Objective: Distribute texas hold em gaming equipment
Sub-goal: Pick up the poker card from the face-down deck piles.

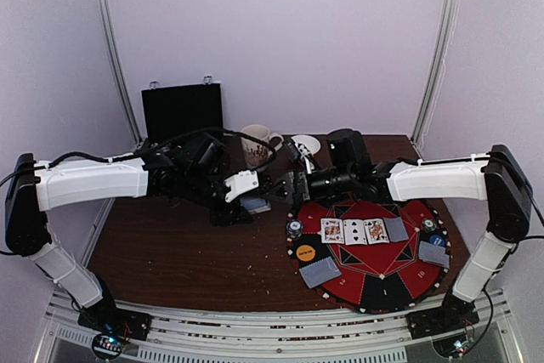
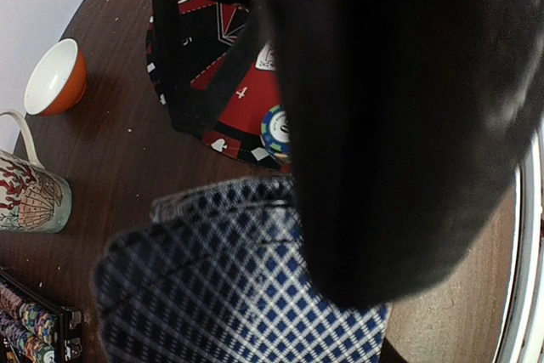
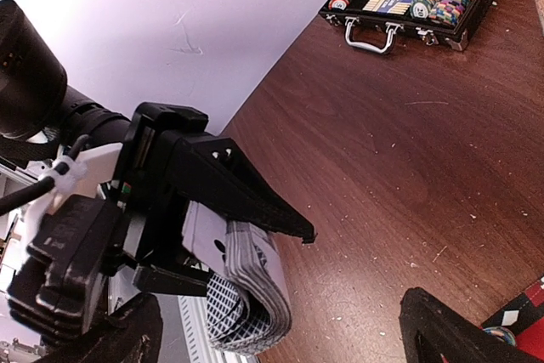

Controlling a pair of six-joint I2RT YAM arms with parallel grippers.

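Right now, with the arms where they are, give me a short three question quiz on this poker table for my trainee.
1. True or false: the row of cards on the mat is all face up.
2. The left jaws are clamped on: A a mug, B the deck of cards, C a bowl.
3. What colour is the button disc lying just nearer than the poker chip at the mat's left edge?
Key: 1 false, the right-hand card is face down. 2 B. 3 orange.
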